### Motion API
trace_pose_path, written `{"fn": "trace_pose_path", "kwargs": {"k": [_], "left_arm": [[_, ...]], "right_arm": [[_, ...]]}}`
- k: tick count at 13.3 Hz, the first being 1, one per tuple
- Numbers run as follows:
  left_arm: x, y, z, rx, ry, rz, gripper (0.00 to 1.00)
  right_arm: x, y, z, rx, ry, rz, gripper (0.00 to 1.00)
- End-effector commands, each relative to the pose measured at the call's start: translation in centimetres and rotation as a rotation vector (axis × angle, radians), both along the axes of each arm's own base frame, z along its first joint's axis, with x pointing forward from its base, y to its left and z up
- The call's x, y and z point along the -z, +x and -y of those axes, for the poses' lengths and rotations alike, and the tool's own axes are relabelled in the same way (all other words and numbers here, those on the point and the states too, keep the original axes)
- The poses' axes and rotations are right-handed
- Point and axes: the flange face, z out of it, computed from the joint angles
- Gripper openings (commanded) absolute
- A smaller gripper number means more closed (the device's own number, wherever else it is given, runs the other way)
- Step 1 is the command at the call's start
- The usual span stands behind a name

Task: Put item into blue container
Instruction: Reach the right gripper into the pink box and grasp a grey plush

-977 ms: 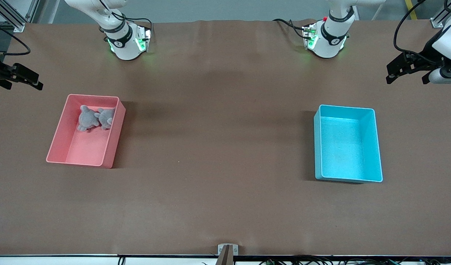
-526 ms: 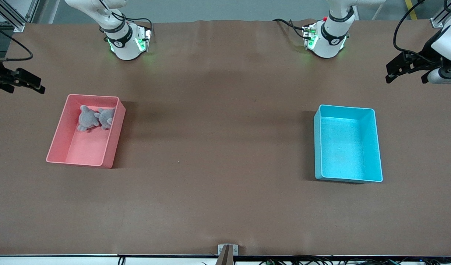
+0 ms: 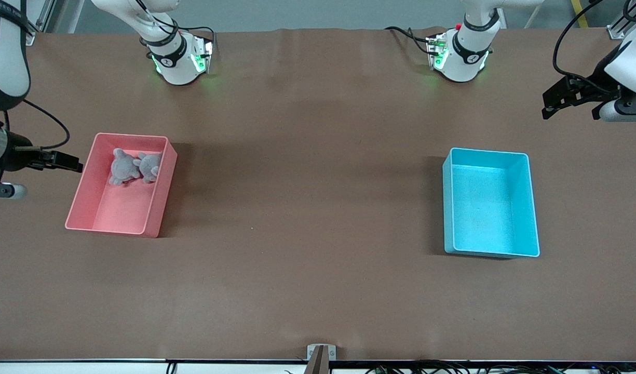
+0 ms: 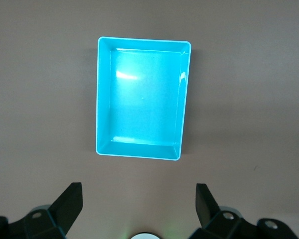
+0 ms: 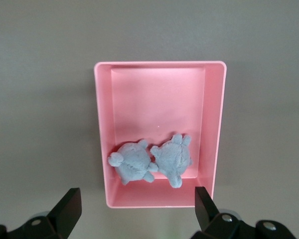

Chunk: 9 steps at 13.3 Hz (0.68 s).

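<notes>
The blue container (image 3: 486, 208) is a cyan bin with nothing in it, standing toward the left arm's end of the table; the left wrist view shows it from above (image 4: 139, 104). Two grey plush toys (image 3: 123, 167) (image 3: 150, 166) lie side by side in the pink bin (image 3: 84, 192), at the end nearest the robot bases. The right wrist view shows them too (image 5: 132, 167) (image 5: 173, 158). My right gripper (image 3: 73, 163) (image 5: 137, 191) is open, up in the air by the pink bin's outer rim. My left gripper (image 3: 549, 104) (image 4: 138, 186) is open, high over bare table near the blue container.
The pink bin's bare floor (image 5: 159, 99) takes up most of its length. Brown table surface (image 3: 307, 197) stretches between the two bins. Both robot bases (image 3: 177, 57) (image 3: 460, 54) stand along the table's back edge.
My right gripper has swung in from the table's end to the pink bin's outer rim. The left gripper has barely shifted. Toys and bins stay put.
</notes>
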Motion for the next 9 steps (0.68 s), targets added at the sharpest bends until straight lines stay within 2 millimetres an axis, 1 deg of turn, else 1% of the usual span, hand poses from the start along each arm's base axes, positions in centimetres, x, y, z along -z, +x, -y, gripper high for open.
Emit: {"fn": "trace_pose_path", "kwargs": {"k": [1, 2, 4, 5, 6, 7, 9], "left_arm": [[-0.5, -0.1, 0.0, 0.022, 0.016, 0.000, 1.00], [-0.5, -0.1, 0.0, 0.021, 0.016, 0.000, 1.00], [-0.4, -0.1, 0.0, 0.021, 0.016, -0.003, 1.00], [-0.4, -0.1, 0.1, 0.022, 0.016, -0.002, 1.00], [-0.4, -0.1, 0.2, 0.024, 0.016, -0.003, 1.00], [-0.3, 0.0, 0.2, 0.022, 0.017, -0.005, 1.00], [-0.3, 0.0, 0.2, 0.022, 0.016, -0.003, 1.00]], "right_arm": [[5.8, -2.6, 1.9, 0.031, 0.005, -0.012, 1.00], [7.6, -3.8, 2.8, 0.052, 0.007, -0.005, 1.00], [11.7, -6.3, 3.1, 0.065, 0.007, 0.019, 1.00], [14.0, -7.5, 3.4, 0.074, 0.007, 0.024, 1.00], [16.0, -8.6, 3.9, 0.088, 0.004, 0.033, 1.00], [17.7, -9.5, 3.8, 0.089, 0.002, 0.042, 1.00], [20.4, -11.2, 3.7, 0.095, -0.002, 0.059, 1.00]]}}
